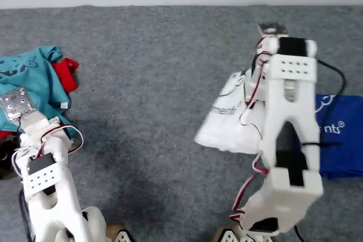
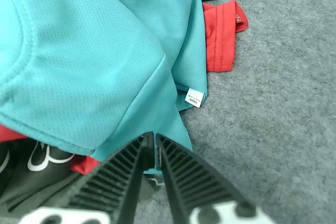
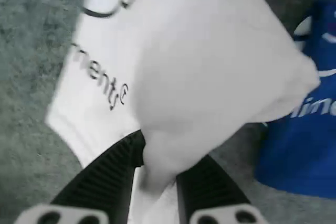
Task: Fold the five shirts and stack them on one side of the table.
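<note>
A teal shirt [image 1: 31, 77] tops a pile at the table's left edge, with a red shirt [image 1: 67, 73] poking out beside it. My left gripper [image 2: 154, 145] is shut on nothing, just over the teal shirt's [image 2: 89, 61] lower corner; in the high view the left gripper [image 1: 14, 101] sits over that pile. A dark shirt [image 2: 31, 169] and red shirt [image 2: 220, 35] lie under the teal one. My right gripper [image 3: 157, 166] is shut on a fold of the white shirt [image 3: 199, 66]. The white shirt [image 1: 227, 126] spreads left of the right arm [image 1: 289, 83], beside the blue shirt [image 1: 340, 134].
Grey carpet-like table surface [image 1: 147, 83] lies open between the two arms. The blue shirt [image 3: 304, 150] lies flat near the right edge, partly under the right arm. A white care tag [image 2: 194, 98] hangs off the teal shirt's hem.
</note>
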You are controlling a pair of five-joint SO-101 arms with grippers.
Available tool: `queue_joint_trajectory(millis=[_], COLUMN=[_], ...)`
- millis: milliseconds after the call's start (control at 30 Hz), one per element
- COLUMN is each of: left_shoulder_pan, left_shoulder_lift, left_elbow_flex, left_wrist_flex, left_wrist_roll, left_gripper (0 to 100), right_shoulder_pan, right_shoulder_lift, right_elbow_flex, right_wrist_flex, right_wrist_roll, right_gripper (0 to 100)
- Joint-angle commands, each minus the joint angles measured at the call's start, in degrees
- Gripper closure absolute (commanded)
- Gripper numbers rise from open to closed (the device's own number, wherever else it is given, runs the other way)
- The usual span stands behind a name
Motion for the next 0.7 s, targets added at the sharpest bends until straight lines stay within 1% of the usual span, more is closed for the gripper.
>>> queue_joint_trajectory(millis=[0,167,267,667], left_shoulder_pan=[0.4,0.4,0.4,0.4], left_shoulder_lift=[-1.8,-1.8,-1.8,-1.8], left_elbow_flex=[-0.3,-0.3,-0.3,-0.3], left_wrist_flex=[-1.4,-1.4,-1.4,-1.4], left_wrist_roll=[-0.7,-0.7,-0.7,-0.7], left_gripper=[98,98,98,98], right_shoulder_pan=[4.1,9.4,13.0,26.2], right_shoulder_lift=[-10.8,-18.5,-21.1,-22.7], right_elbow_flex=[-0.5,-0.3,-0.3,0.0], right_wrist_flex=[2.3,2.4,2.4,2.5], right_wrist_roll=[9.4,22.5,27.9,34.2], right_gripper=[99.1,99.1,99.1,99.1])
